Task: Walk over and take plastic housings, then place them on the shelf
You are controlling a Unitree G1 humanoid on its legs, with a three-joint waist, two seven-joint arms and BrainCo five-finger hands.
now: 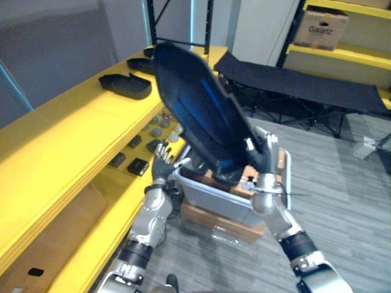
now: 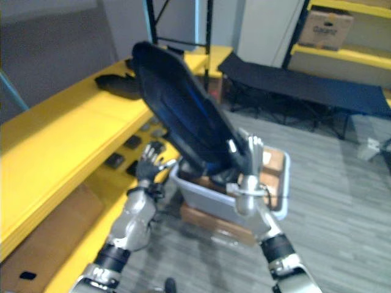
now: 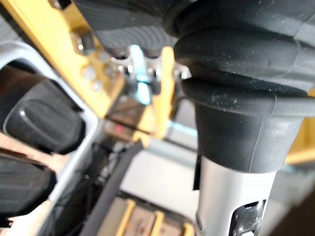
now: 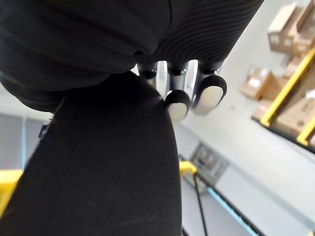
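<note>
A large dark plastic housing (image 1: 201,110) is held up, tilted, above a grey bin (image 1: 208,198). My right hand (image 1: 264,155) is shut on its lower end; in the right wrist view its fingertips (image 4: 178,104) curl over the housing's edge (image 4: 108,172). My left hand (image 1: 162,165) is open with spread fingers, holding nothing, between the bin's left side and the yellow shelf (image 1: 73,134). More dark housings (image 3: 44,123) lie in the bin. Another housing (image 1: 125,85) rests on the shelf's top board, with two more behind it.
Small dark and grey parts (image 1: 137,165) lie on the shelf's lower board. The bin stands on a cardboard box (image 1: 220,223). A black folding cot (image 1: 305,85) stands behind, and further yellow racking holds a carton (image 1: 321,27) at the back right.
</note>
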